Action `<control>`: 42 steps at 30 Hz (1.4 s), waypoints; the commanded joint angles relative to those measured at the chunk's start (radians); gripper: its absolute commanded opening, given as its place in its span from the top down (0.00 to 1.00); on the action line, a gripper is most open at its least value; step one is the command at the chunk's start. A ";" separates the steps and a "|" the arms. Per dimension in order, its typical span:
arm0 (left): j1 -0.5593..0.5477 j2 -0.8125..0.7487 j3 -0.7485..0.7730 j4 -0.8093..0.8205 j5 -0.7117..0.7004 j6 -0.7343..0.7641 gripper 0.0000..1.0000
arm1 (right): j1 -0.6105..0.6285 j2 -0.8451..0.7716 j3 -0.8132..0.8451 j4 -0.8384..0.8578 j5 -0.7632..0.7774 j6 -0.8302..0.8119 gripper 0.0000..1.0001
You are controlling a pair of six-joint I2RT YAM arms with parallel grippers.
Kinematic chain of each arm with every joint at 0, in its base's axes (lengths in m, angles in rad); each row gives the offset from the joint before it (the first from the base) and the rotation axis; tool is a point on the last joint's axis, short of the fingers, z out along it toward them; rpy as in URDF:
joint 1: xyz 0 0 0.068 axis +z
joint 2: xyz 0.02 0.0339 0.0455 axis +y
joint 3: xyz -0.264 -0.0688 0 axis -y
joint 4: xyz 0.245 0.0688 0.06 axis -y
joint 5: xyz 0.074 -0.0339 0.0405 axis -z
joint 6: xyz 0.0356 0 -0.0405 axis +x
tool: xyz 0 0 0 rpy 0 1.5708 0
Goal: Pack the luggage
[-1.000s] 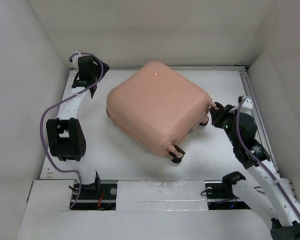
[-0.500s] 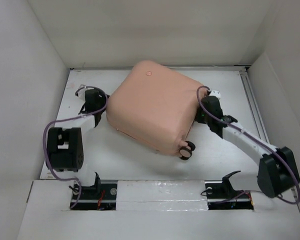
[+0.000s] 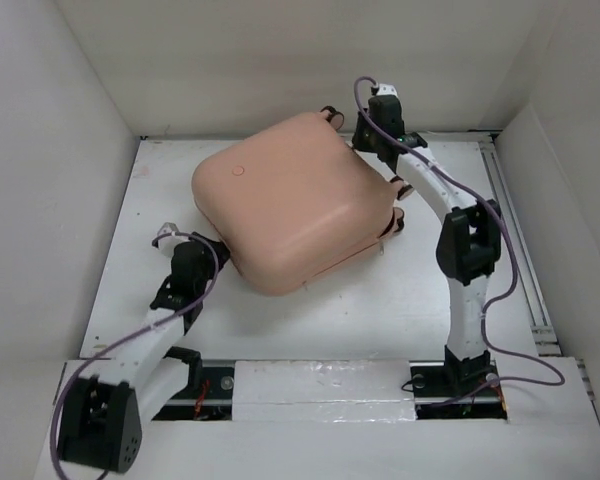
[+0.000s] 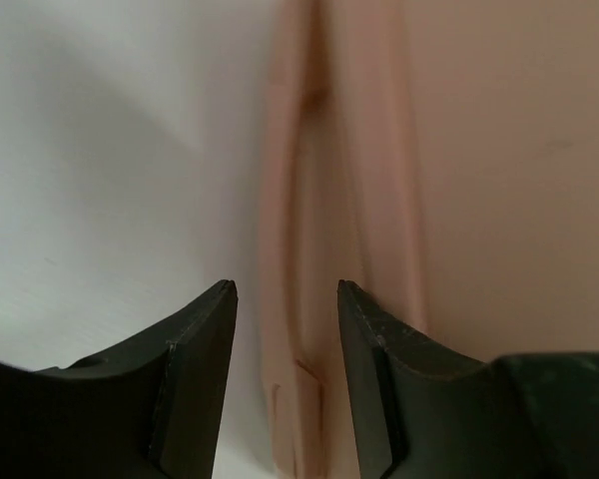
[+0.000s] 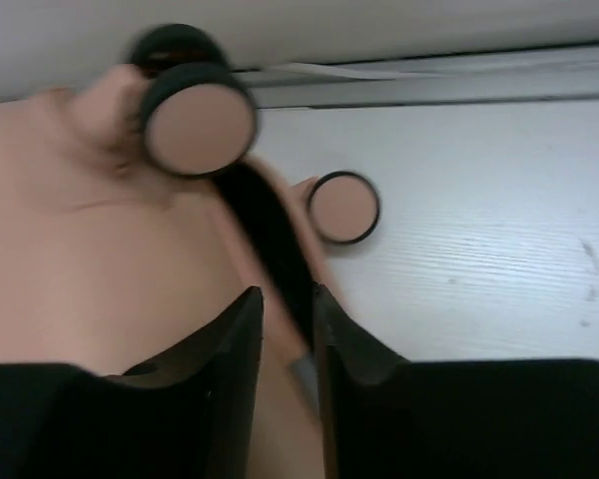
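Observation:
The luggage (image 3: 290, 205) is a pale pink hard-shell suitcase lying closed and flat on the white table, with its round button mark (image 3: 238, 170) facing up. My left gripper (image 3: 208, 252) is at its near left corner. In the left wrist view the left gripper (image 4: 285, 289) is open and straddles the suitcase's pink seam (image 4: 299, 249). My right gripper (image 3: 370, 142) is at the far right corner by the wheels (image 3: 401, 190). In the right wrist view the right gripper (image 5: 288, 294) is slightly open at the suitcase's edge, over a black strip (image 5: 270, 230), below two pink-and-black wheels (image 5: 198, 125).
White walls (image 3: 70, 150) enclose the table on the left, back and right. The suitcase's far corner lies close to the back wall. A rail (image 3: 515, 240) runs along the right edge. The arm bases (image 3: 320, 385) sit at the near edge.
The suitcase has turned counter-clockwise and shifted left, and its wheels went from near right to far right. My right arm swung to the back, and my left gripper moved from far left to near left.

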 commanded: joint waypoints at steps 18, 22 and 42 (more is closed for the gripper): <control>-0.064 -0.315 -0.140 -0.068 0.087 -0.057 0.61 | 0.336 -1.236 -1.341 0.691 -0.399 0.072 0.90; -0.064 -0.328 -0.155 0.027 0.190 -0.036 0.56 | 0.476 -1.289 -1.476 0.646 -0.299 0.060 0.56; -0.064 0.038 -0.115 0.265 0.314 0.041 0.73 | 0.659 -0.810 -1.571 1.200 0.064 0.127 0.47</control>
